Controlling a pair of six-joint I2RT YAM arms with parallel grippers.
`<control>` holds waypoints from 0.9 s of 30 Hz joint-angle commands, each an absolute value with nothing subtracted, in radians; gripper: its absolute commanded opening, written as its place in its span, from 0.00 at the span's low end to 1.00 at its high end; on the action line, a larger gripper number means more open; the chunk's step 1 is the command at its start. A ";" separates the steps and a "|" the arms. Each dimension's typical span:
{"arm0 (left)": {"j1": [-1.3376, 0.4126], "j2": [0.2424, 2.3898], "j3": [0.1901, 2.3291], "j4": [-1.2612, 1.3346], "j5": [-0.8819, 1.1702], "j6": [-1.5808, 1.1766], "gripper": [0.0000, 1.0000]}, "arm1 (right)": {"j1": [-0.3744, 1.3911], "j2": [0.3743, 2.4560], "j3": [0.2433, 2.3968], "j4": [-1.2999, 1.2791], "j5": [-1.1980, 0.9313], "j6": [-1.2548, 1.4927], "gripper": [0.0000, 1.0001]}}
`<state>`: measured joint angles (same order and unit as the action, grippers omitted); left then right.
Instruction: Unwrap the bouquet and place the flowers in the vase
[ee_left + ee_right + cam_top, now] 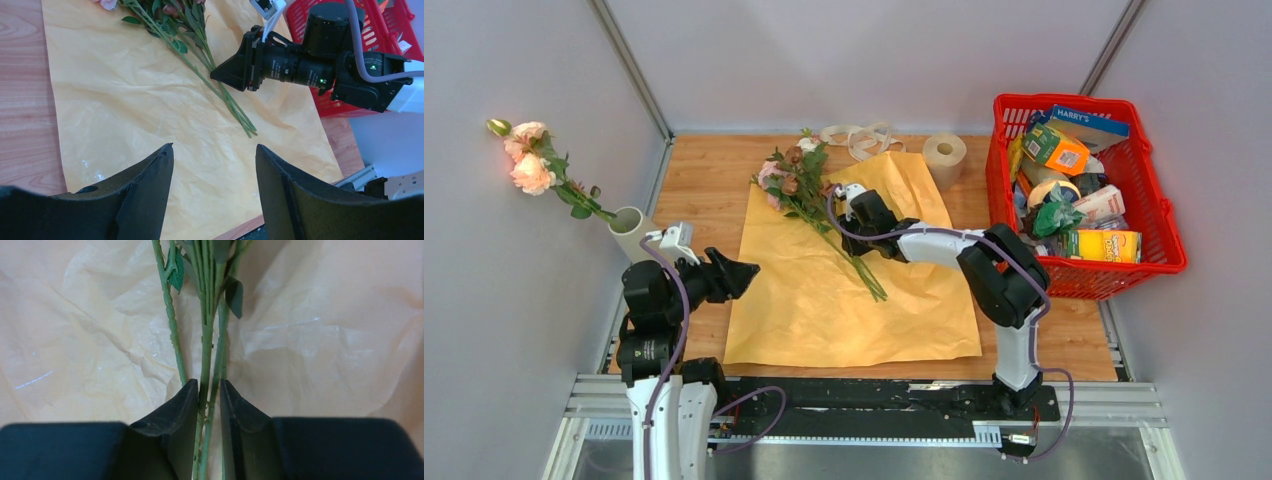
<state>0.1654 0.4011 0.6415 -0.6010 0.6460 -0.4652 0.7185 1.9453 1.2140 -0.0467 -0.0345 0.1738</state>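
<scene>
Wooden desk (704,185), enclosed by grey panels. Item one: orange-yellow wrapping paper (824,305), unfolded and lying flat and creased across the middle of the desk. Item two: flowers (796,180), a loose bunch of pink, cream and brownish roses with green leaves, lying on the paper's far left part, heads toward the back, long thin stems running diagonally toward the near right. Item three: right end effector (209,390), lowered onto the paper, its two dark fingers drawn close together on either side of a few of those stems and gripping them partway along; one further stem lies just outside the left finger. Item four: left end effector (215,152), held above the near left part of the paper, fingers wide apart with nothing between them. Item five: vase (629,230), a beige-grey tube at the desk's left edge, tilted, its lower part hidden behind the left arm; a stem of pink roses (529,160) sits in its mouth and leans up and to the left. Item six: beige ribbon (861,138), in loose loops at the back edge beyond the paper. Item seven: toilet paper roll (945,155), upright just beside the paper's far right corner. Item eight: red basket (1124,278), at the right side, filled with boxed and packeted groceries.
</scene>
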 commanded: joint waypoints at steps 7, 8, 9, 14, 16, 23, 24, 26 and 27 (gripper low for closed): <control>0.156 0.405 0.660 -0.578 0.615 -0.465 0.69 | 0.716 1.909 1.286 -0.009 -0.026 0.181 0.00; 0.156 0.408 0.661 -0.581 0.597 -0.472 0.68 | 0.718 1.881 1.276 -0.009 -0.028 0.189 0.00; 0.158 0.420 0.667 -0.583 0.591 -0.476 0.68 | 0.719 1.853 1.272 -0.009 -0.032 0.193 0.00; 0.156 0.462 0.681 -0.565 0.583 -0.502 0.68 | 0.730 1.743 1.215 0.029 -0.052 0.218 0.00; 0.158 0.471 0.673 -0.535 0.591 -0.529 0.68 | 0.732 1.717 1.195 0.046 -0.055 0.233 0.00; 0.156 0.551 0.649 -0.404 0.655 -0.619 0.68 | 0.739 1.678 1.151 0.101 -0.115 0.270 0.00; 0.155 0.552 0.641 -0.382 0.660 -0.627 0.68 | 0.739 1.661 1.132 0.123 -0.124 0.278 0.00; 0.153 0.560 0.627 -0.303 0.670 -0.664 0.68 | 0.739 1.634 1.114 0.153 -0.140 0.296 0.00; 0.153 0.566 0.624 -0.281 0.679 -0.684 0.68 | 0.739 1.620 1.106 0.170 -0.152 0.304 0.00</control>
<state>0.1596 0.5579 0.6384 -0.4530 0.6304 -0.5972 0.7319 1.7004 1.1336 0.0624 -0.0917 0.2523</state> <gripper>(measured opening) 0.683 0.018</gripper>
